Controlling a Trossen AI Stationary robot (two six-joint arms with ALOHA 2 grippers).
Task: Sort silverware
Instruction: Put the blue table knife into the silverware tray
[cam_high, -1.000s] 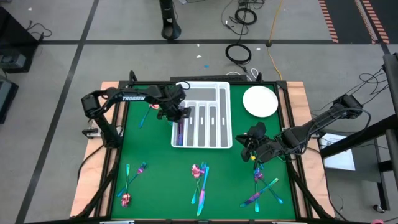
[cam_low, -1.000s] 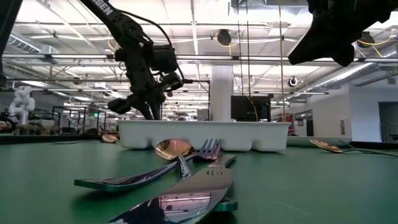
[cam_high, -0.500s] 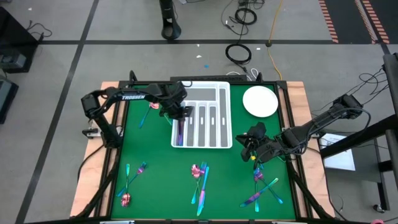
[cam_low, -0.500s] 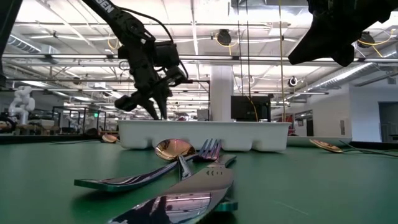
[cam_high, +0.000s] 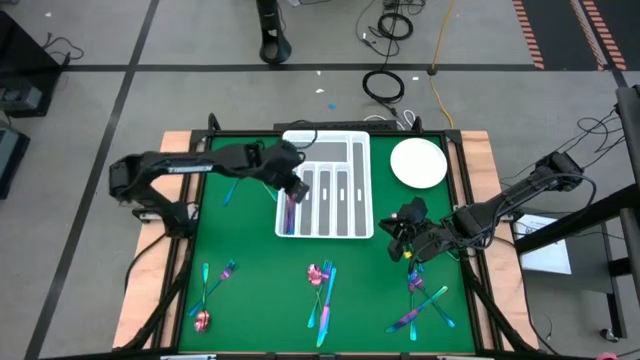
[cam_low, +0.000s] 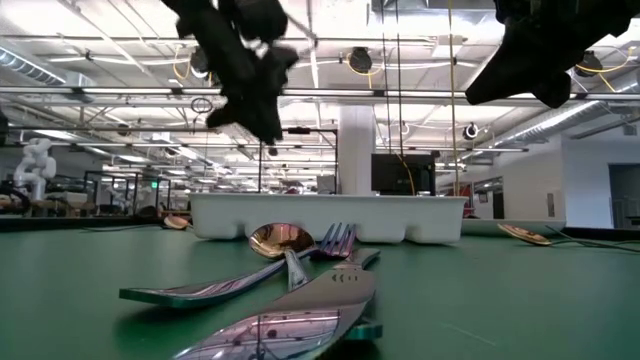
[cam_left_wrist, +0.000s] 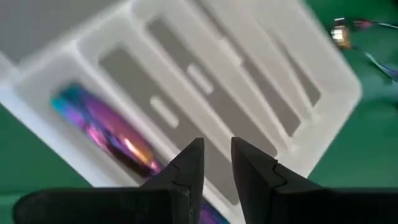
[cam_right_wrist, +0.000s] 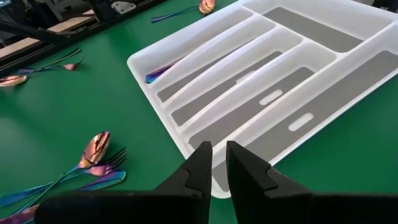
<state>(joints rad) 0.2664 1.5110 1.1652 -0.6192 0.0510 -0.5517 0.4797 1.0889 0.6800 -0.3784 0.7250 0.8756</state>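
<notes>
A white compartmented tray (cam_high: 345, 150) lies at the table's far middle. One iridescent piece of silverware (cam_left_wrist: 106, 130) lies in its leftmost compartment (cam_high: 288, 215). My left gripper (cam_left_wrist: 217, 144) hangs above that compartment (cam_high: 293, 186), clear of the tray's rim (cam_low: 268, 135). Its fingers stand narrowly open with nothing between them. More silverware lies on the green mat: a group near left (cam_high: 213, 292), one near middle (cam_high: 322, 290), one near right (cam_high: 425, 300), and two pieces left of the tray (cam_high: 234, 185). My right gripper (cam_right_wrist: 217, 148) waits right of the tray's near corner (cam_high: 396, 240), a narrow gap between its fingers, holding nothing.
A round white plate (cam_high: 418, 163) sits right of the tray at the far right. The tray's other compartments (cam_right_wrist: 292, 74) show only their grey floors. Bare green mat (cam_high: 250, 255) lies between the tray and the silverware groups near the front edge.
My left gripper has risen from just above the tray's left compartment to well above the tray's rim, rolling about its own axis as it went, and its arm has swung out toward the table's left. The piece in the compartment has stayed where it lay.
</notes>
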